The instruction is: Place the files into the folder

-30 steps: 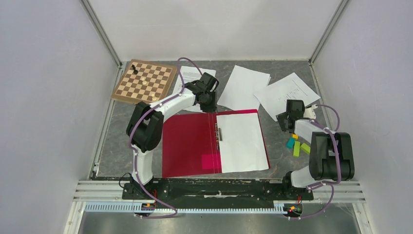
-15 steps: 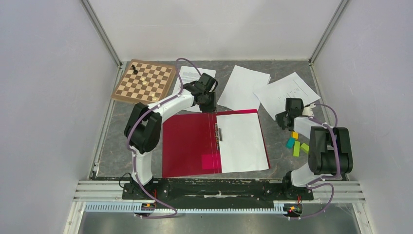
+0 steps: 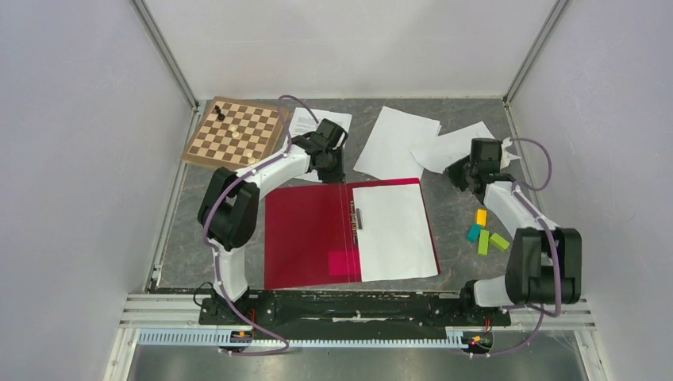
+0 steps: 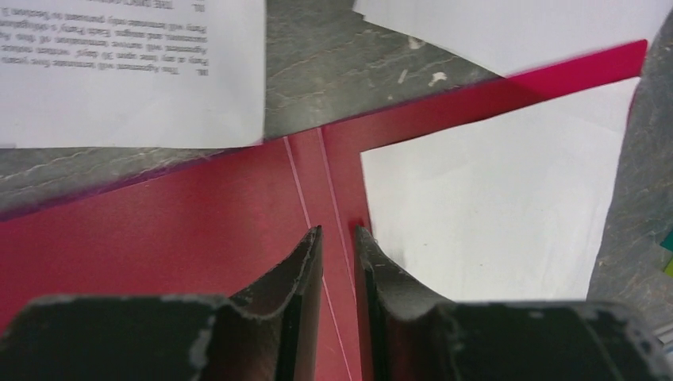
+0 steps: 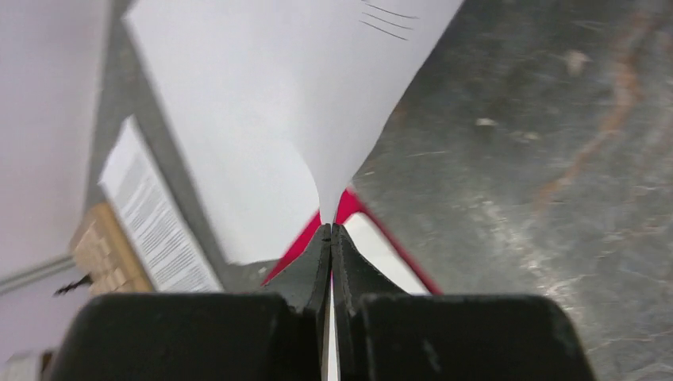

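Note:
The red folder (image 3: 305, 234) lies open mid-table with one white sheet (image 3: 393, 230) on its right half. My left gripper (image 3: 329, 164) hovers over the folder's spine (image 4: 159, 230) at its far edge. Its jaws stand a narrow gap apart with nothing between them (image 4: 339, 232). My right gripper (image 3: 466, 170) is shut on the corner of a white sheet (image 3: 454, 146), which curls up off the table (image 5: 278, 95). The paper's edge runs between the closed jaws (image 5: 330, 228). A printed sheet (image 3: 317, 123) and a blank sheet (image 3: 397, 141) lie flat behind the folder.
A brown-and-white chessboard (image 3: 236, 132) with a few pieces sits at the back left, beside the printed sheet. Small coloured blocks (image 3: 484, 232) lie right of the folder near the right arm. Enclosure walls stand close on three sides.
My right gripper has shut on the right-hand sheet's corner and moved toward the back, lifting and curling the sheet. My left gripper has drifted slightly back and left over the folder's far edge.

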